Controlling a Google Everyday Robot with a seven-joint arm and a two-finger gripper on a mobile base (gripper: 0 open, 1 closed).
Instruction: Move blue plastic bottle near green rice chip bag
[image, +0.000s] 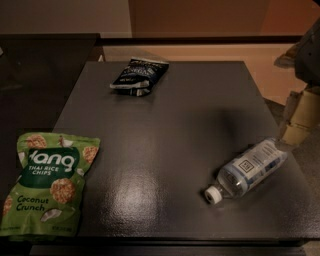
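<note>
Camera view, single frame.

The blue plastic bottle (247, 172) is seen lying on its side on the near-right part of the dark table (170, 120). Its body is clear with a bluish tint. A pale label with a small dark square logo is wrapped round the middle. The white screw cap (213, 195) is pointed near-left and the base is turned far-right, close to the table's right edge.

The green rice chip bag (49, 185) is laid flat at the near-left corner of the table, face up. White lettering, "Thai Rice Chips", "Coconut Crunch" and round chip pictures are legible on it. Bottle and bag are well apart, with bare tabletop between them.

A smaller dark bag (139, 76) is noted at the far side of the table, left of centre.

The arm (311, 47) is seen entering from the right edge, with a dark upper section and pale, blocky lower sections angled down and to the left. The gripper (291, 134) is seen near the base end of the bottle; whether it is touching it or clear of it cannot be told. The claw is spread, not pressed together or pinching the bottle.
</note>
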